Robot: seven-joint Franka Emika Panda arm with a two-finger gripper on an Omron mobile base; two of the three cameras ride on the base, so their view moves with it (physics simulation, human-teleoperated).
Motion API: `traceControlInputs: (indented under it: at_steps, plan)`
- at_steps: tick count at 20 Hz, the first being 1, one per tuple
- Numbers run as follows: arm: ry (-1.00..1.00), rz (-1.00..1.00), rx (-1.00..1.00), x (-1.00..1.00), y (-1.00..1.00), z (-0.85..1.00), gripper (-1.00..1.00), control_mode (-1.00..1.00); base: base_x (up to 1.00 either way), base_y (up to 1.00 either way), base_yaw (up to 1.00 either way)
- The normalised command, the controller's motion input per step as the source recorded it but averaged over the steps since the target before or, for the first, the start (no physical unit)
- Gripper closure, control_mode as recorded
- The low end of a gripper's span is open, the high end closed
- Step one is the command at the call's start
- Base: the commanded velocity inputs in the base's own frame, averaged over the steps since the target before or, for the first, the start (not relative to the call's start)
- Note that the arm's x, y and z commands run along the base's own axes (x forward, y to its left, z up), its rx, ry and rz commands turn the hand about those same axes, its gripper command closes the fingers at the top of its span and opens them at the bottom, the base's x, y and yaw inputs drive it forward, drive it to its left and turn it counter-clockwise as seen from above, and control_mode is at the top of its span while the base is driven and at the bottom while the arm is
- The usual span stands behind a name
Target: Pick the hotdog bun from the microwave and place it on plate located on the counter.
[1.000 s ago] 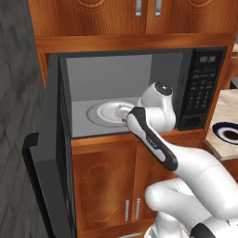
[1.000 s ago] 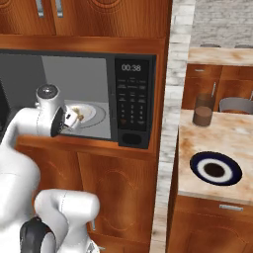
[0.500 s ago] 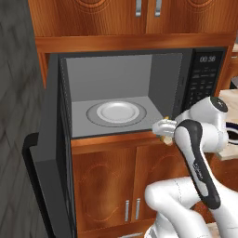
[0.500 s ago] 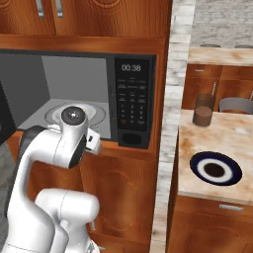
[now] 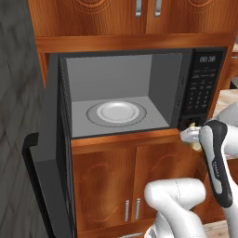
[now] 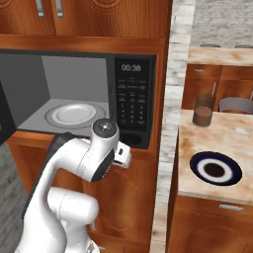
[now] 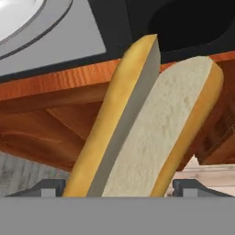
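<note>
In the left base view the microwave [image 5: 125,102] stands open, its door swung out to the left, and an all-white dish [image 5: 116,112] sits in the middle of its light grey floor. The gripper [image 5: 192,137] hangs just outside the cavity, in front of the lower right corner below the keypad, and a sliver of the hotdog bun [image 5: 197,145] peeks out beside the wrist. In the right base view the arm's wrist is in front of the microwave's [image 6: 99,104] lower right corner, below the keypad, with the clock reading 00:38. To the right, the plate [image 6: 216,168] with its dark rim lies near the front edge of the counter [image 6: 237,143], and a glass [image 6: 203,109] of dark drink stands toward the counter's back edge. In the hand view the hotdog bun [image 7: 147,128] rises between the two fingertips [image 7: 48,188], pinched by the claw, its split halves fanning upward against the microwave's front lip and the wooden cabinet [image 7: 41,114].
</note>
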Motion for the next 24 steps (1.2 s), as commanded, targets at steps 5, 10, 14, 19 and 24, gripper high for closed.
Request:
traceControlInputs:
  at_steps: [5,10,14,19,24]
  plan:
    - [0.15,-0.04,-0.18,0.0,-1.0,-0.15,1.0,-1.0,0.0,0.0,0.0]
    - [0.06,-0.11,-0.16,0.0,-1.0,-0.58,1.0,-1.0,0.0,0.0,0.0]
    - [0.05,-0.06,-0.02,0.24,-1.0,-0.1,1.0,-1.0,0.0,0.0,0.0]
    - [0.07,0.02,0.0,0.32,-0.93,0.0,1.0,-1.0,0.0,0.0,0.0]
    - [0.05,0.03,0.0,0.51,-0.8,-0.02,1.0,-1.0,0.0,0.0,0.0]
